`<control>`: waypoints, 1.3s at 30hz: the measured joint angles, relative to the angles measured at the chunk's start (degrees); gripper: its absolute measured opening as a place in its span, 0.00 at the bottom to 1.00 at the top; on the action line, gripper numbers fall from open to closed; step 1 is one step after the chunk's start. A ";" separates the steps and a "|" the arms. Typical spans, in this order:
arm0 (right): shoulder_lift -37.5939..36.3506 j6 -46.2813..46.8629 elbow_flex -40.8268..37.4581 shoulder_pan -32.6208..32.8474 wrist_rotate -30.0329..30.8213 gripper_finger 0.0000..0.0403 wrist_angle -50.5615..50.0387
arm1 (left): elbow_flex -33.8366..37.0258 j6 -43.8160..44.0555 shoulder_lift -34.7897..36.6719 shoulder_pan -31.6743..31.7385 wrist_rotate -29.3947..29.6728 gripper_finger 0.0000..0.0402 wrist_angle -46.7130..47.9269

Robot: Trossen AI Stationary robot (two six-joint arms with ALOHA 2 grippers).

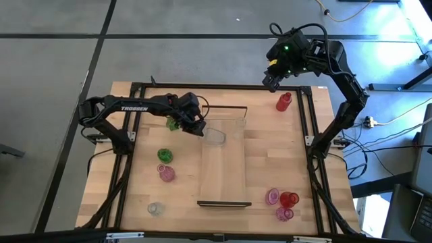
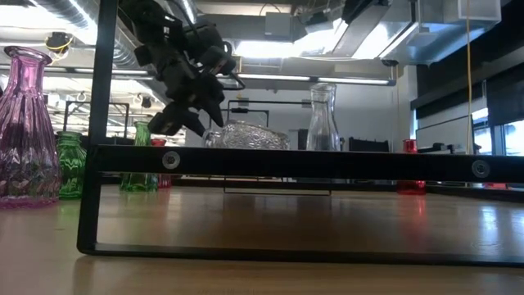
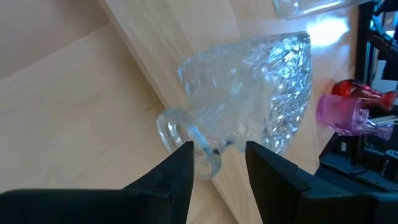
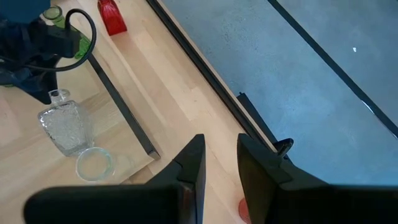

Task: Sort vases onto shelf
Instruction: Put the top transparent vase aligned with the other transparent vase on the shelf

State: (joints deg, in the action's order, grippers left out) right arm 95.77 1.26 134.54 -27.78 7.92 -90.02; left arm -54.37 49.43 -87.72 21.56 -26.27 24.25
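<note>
Left gripper (image 1: pixel 200 129) is over the shelf's (image 1: pixel 224 162) far left part, jaws partly closed on the mouth of a clear glass vase (image 3: pixel 249 93), which lies tilted at the shelf's left edge. A clear bottle (image 4: pixel 64 127) stands on the shelf nearby. Right gripper (image 1: pixel 271 79) waits above the table's far right edge, jaws slightly apart, empty. Red vase (image 1: pixel 283 102) stands near it. Other vases sit left and near right of the shelf.

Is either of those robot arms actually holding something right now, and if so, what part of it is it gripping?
Yes. The left gripper pinches a clear cut-glass vase by the rim of its mouth, over the shelf. The right gripper holds nothing.
</note>
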 joint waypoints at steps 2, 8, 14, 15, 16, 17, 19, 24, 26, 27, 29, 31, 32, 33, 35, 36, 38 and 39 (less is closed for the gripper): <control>0.00 0.00 0.00 -0.01 0.00 0.19 0.01 | 0.00 -0.26 0.00 0.00 -0.07 0.32 -0.59; 0.01 -0.07 0.00 -0.01 0.00 0.19 0.00 | 0.00 -0.33 0.00 0.00 -0.78 0.19 -2.28; 0.02 -0.24 0.00 0.00 0.00 0.19 0.00 | 0.00 -1.17 0.00 0.00 -1.34 0.03 -2.91; 0.02 -0.26 0.00 0.00 0.00 0.19 0.00 | 0.00 -1.38 0.00 0.00 -1.62 0.03 -3.30; 0.02 -0.26 0.00 -0.01 0.00 0.19 0.00 | 0.00 -1.41 0.00 -0.02 -1.74 0.03 -3.71; 0.02 -0.26 0.00 -0.01 0.00 0.19 0.01 | 0.00 -1.42 0.00 -0.02 -1.73 0.03 -4.06; 0.02 -0.26 0.00 -0.01 0.00 0.19 0.00 | 0.00 -1.44 0.01 -0.05 -2.02 0.03 -4.82; 0.02 -0.26 0.00 -0.01 0.04 0.19 0.00 | 0.00 -1.72 2.00 -0.89 -1.48 0.02 -5.13; 0.02 -0.28 0.00 0.01 0.20 0.19 0.00 | 0.00 -1.96 3.49 -1.31 -1.33 0.01 -5.10; 0.02 -0.28 0.00 -0.01 0.26 0.19 0.00 | 0.00 -2.03 4.32 -1.51 -0.88 0.01 -5.00; 0.02 -0.28 0.00 -0.01 0.31 0.19 0.00 | 0.00 -2.53 6.01 -2.03 0.56 0.01 -4.42; 0.02 -0.28 0.00 0.01 0.40 0.19 0.00 | -0.48 -4.00 7.83 -2.61 2.54 0.01 -1.94; 0.02 -0.28 0.00 -0.01 0.46 0.19 0.00 | -1.54 -5.46 8.57 -3.00 4.02 0.01 0.73; 0.02 -0.28 0.00 -0.01 0.44 0.19 0.00 | -3.17 -7.48 8.85 -3.52 5.81 0.01 3.91; 0.02 -0.31 0.00 -0.01 0.46 0.19 0.00 | -7.55 -12.86 8.79 -4.69 9.43 0.01 10.79; 0.02 -0.31 0.00 0.00 0.45 0.19 0.00 | -10.07 -15.92 8.60 -5.13 11.39 0.01 14.36; 0.02 -0.70 0.00 0.00 0.46 0.19 0.00 | -15.24 -21.30 7.60 -6.18 15.19 0.01 18.87; 0.02 -1.25 0.00 0.01 0.46 0.19 0.00 | -18.22 -23.59 6.86 -6.61 16.97 0.01 19.85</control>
State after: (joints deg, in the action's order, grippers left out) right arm 95.79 0.01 134.54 -27.77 8.38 -90.02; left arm -72.59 25.84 -80.86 14.95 -9.30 44.10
